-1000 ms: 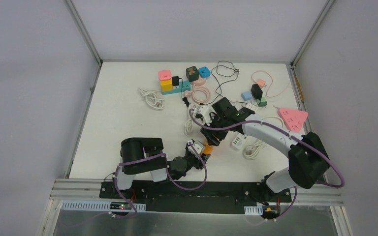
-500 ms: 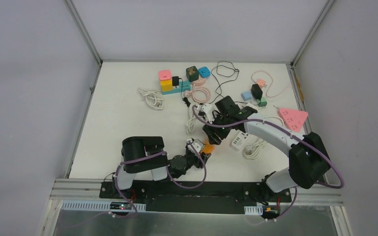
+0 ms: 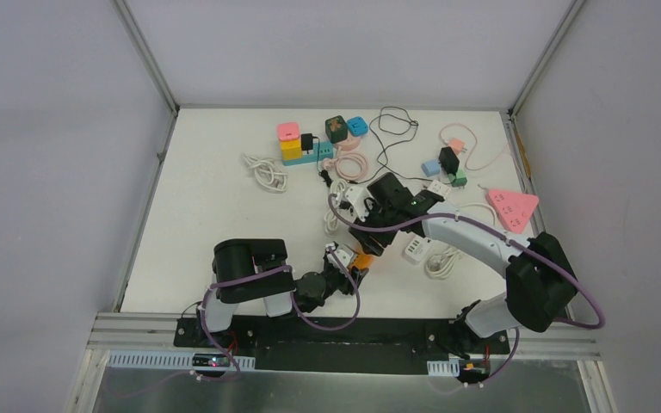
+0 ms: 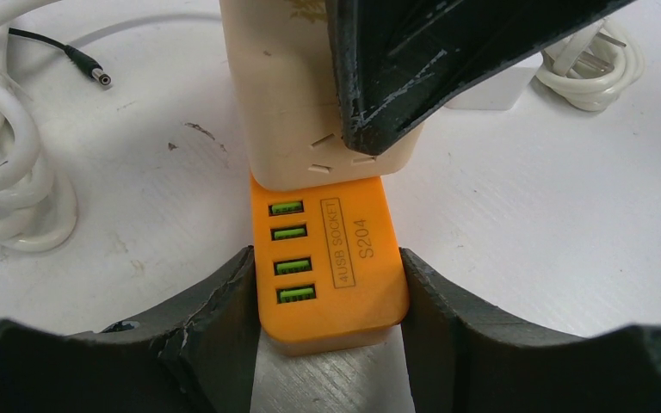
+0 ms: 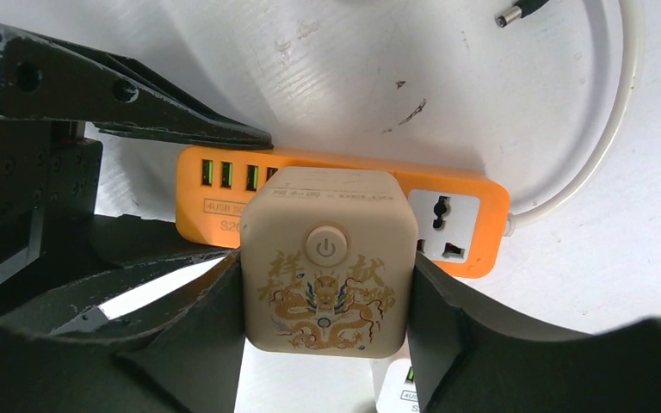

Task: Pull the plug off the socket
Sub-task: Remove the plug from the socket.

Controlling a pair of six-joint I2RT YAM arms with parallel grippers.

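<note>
An orange socket strip (image 4: 331, 258) with green USB ports lies on the white table, and my left gripper (image 4: 327, 297) is shut on its near end, one finger pressed on each side. A cream cube plug (image 5: 327, 262) with a gold dragon print and a power button sits on top of the strip (image 5: 465, 215), next to its free white outlet. My right gripper (image 5: 327, 292) is shut on this plug, fingers flat against both sides. The top view shows the two grippers (image 3: 349, 268) (image 3: 368, 234) meeting over the strip (image 3: 363, 257). The plug's prongs are hidden.
A coiled white cable (image 4: 9, 198) and a black barrel connector (image 4: 86, 69) lie left of the strip. A white USB strip (image 3: 415, 249) sits just right of it. Coloured cube adapters (image 3: 305, 142), cables and a pink triangular strip (image 3: 514, 206) crowd the back.
The right wrist is in about the same place over the strip. Both grips are unchanged and the left arm is still.
</note>
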